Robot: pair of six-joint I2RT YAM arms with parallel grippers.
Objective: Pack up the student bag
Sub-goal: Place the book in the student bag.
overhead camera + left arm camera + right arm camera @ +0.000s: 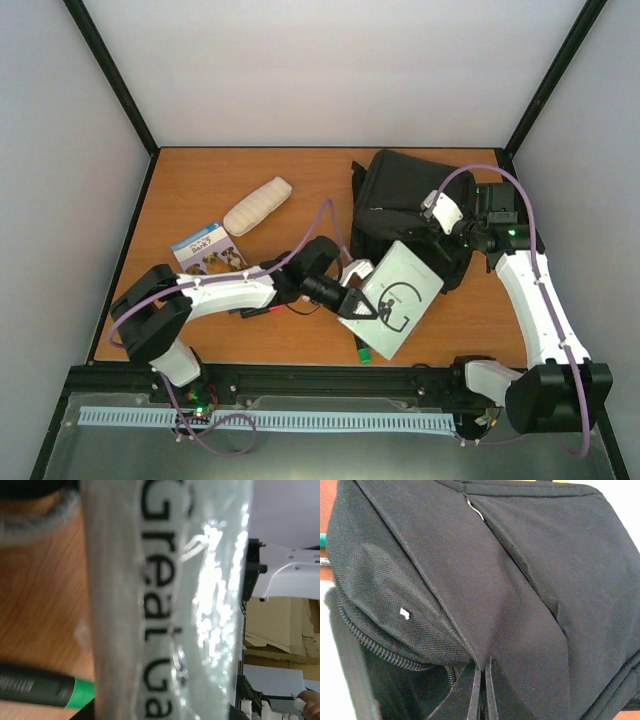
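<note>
The student bag, a big black backpack, lies at the back right of the table. My right gripper is shut on a fold of its top fabric, holding the flap up; the zip opening gapes at lower left in the right wrist view. My left gripper is shut on the lower left edge of a white plastic-wrapped book with black lettering. The book's upper corner rests against the bag's mouth. The left fingertips are hidden behind the book in the left wrist view.
A black marker with a green cap lies under the book near the front edge. A cream padded pouch and a small blue picture book sit at the left. A red pen lies under my left arm.
</note>
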